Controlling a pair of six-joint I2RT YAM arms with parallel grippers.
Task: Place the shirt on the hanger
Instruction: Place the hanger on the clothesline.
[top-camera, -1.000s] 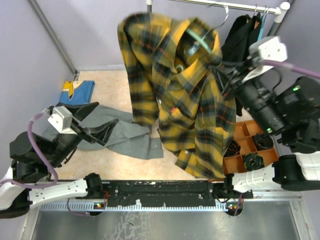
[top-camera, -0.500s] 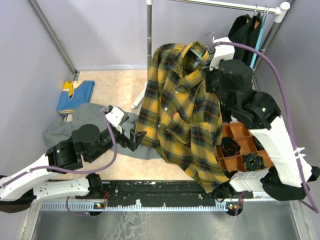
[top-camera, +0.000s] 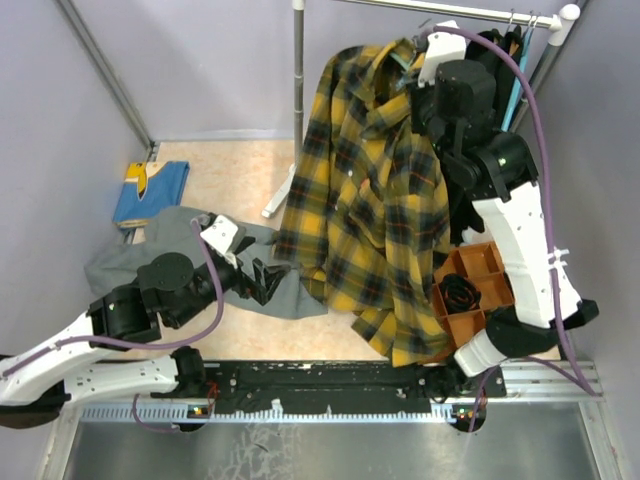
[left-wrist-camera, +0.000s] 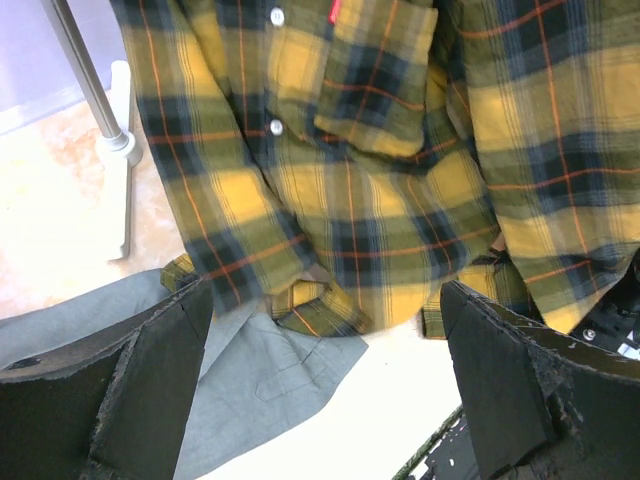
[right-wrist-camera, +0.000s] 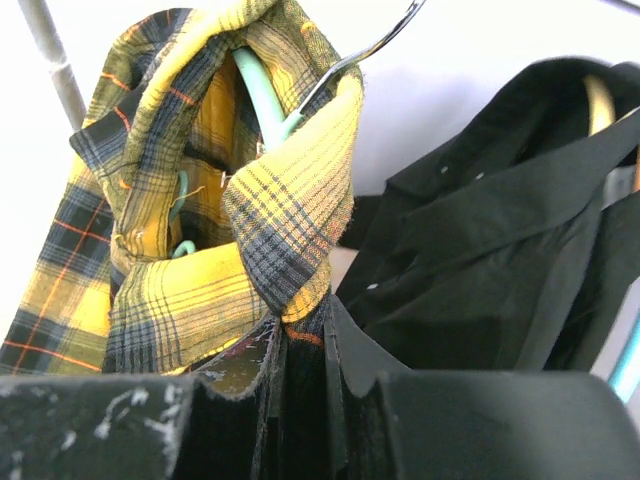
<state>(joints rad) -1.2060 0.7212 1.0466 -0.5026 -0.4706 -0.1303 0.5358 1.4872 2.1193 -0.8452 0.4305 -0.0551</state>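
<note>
White links (top-camera: 530, 260), black joints (top-camera: 162, 280), purple cables (top-camera: 543, 140), black fingers (left-wrist-camera: 150, 385).

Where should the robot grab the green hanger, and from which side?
Grab the hanger at its neck, just under the metal hook, probably from the collar's open front: the plaid shirt covers its arms, leaving only that stem bare.

Lilac walls (top-camera: 200, 70), beige floor (top-camera: 225, 175), metal clothes rail (top-camera: 490, 12)
</note>
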